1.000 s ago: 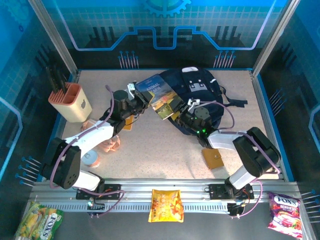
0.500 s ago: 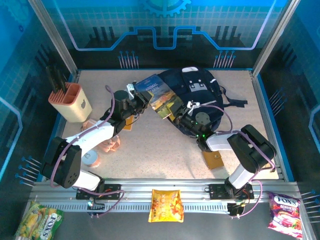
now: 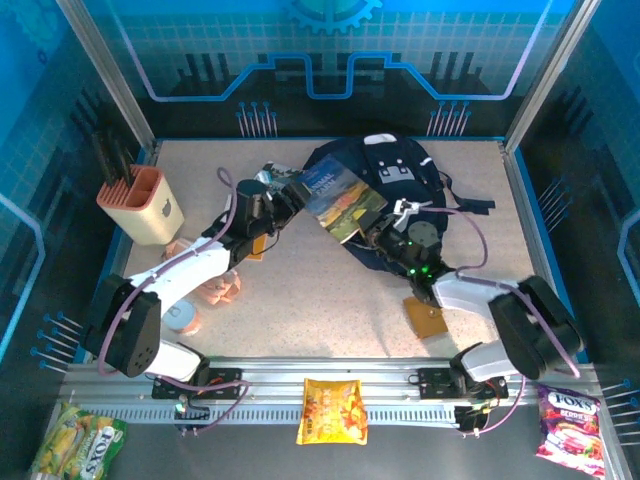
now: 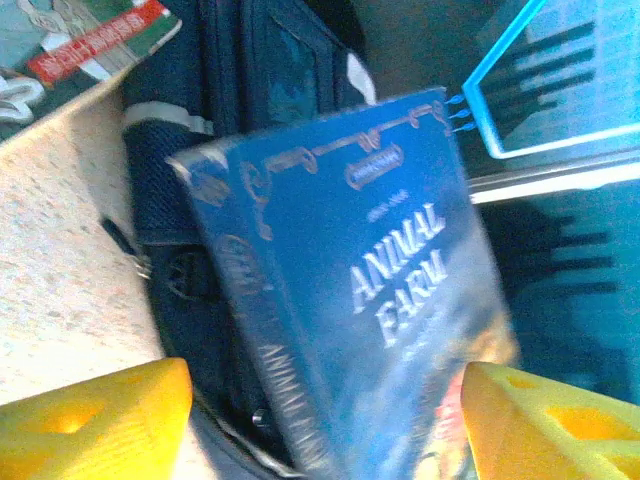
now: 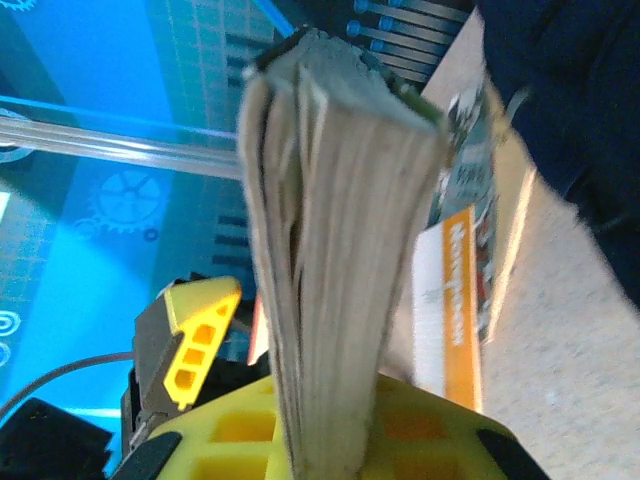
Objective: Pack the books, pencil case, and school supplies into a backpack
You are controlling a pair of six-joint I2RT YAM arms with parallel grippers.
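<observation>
**Passing Animal Farm over at the backpack**

Mid-handover, by the look of it: first of the books going in, nothing visibly packed yet.

- Grips Animal Farm [image 3: 345,195] by its page edge in the right pincer [image 3: 392,228]; closed hard on the paper block in the right wrist view.
- Stands the left pincer [image 3: 283,197] wide open on the side of the book away from the backpack [image 3: 400,170]. Yellow fingers [image 4: 90,420] flank the spine corner. Cannot tell whether either pad touches the cover.
- Carries the book raised and tilted, overlapping the backpack's left edge, not inside.
- Cannot make out the backpack's opening from above.
- Leaves the green-and-white book [image 4: 80,40] flat on the worktop [image 3: 320,300], just left of the backpack, under the left arm.
- Leaves the tan-brown square piece [image 3: 428,318] on the near side of the backpack, well apart from the held book.

Next move, as a judgement: pull the left pincer clear, then swing the book edge-first towards the opening. Probably calls for the freed left pincer to hold the limp fabric apart; a thin paperback held by one edge may flex or snag.
</observation>
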